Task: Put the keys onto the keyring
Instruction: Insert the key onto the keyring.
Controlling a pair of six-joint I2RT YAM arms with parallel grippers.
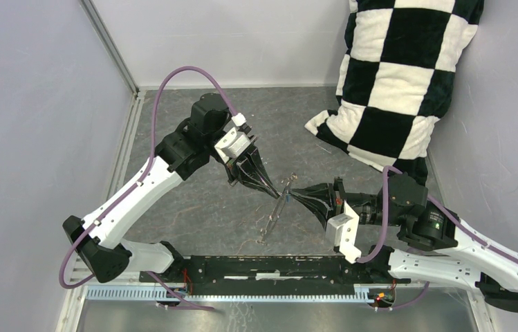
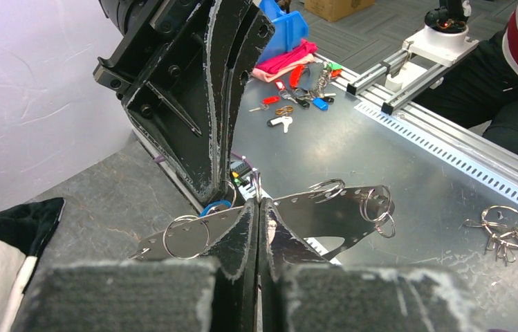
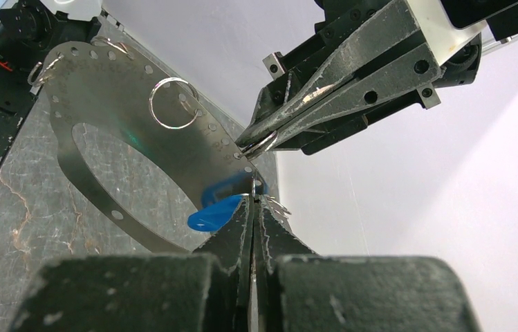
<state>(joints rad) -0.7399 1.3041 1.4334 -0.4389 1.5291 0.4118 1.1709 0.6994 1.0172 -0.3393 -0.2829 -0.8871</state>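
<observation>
Threading step: left tool clamped on keyring edge, mid table. Looks like right tool pinches keyring edge, blue key at its 9 o'clock. Next: slide key onto ring, slowly.

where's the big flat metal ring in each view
Top: metal ring edge-on, a thin slanted line at centre.
Left wrist: metal ring flat across the middle.
Right wrist: metal ring fills the upper left.
Shared landmark: the shut left pincer tip at its edge.
</observation>
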